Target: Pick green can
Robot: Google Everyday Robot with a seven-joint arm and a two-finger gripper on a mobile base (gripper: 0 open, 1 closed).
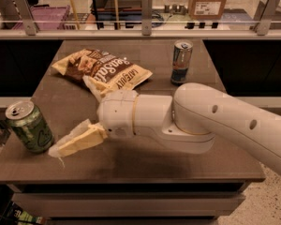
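Camera view shows the green can upright near the table's front left corner, just left of the low gripper, which is open and empty.

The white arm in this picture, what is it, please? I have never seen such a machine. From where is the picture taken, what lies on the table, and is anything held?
It is a robot's single arm, ending in a tan claw. One camera looks down on the brown table; where it is mounted cannot be told. On the table are a chip bag, a slim blue-and-silver can at the back, and a green can at the left edge. The claw points at the green can, close beside it, and holds nothing yet.
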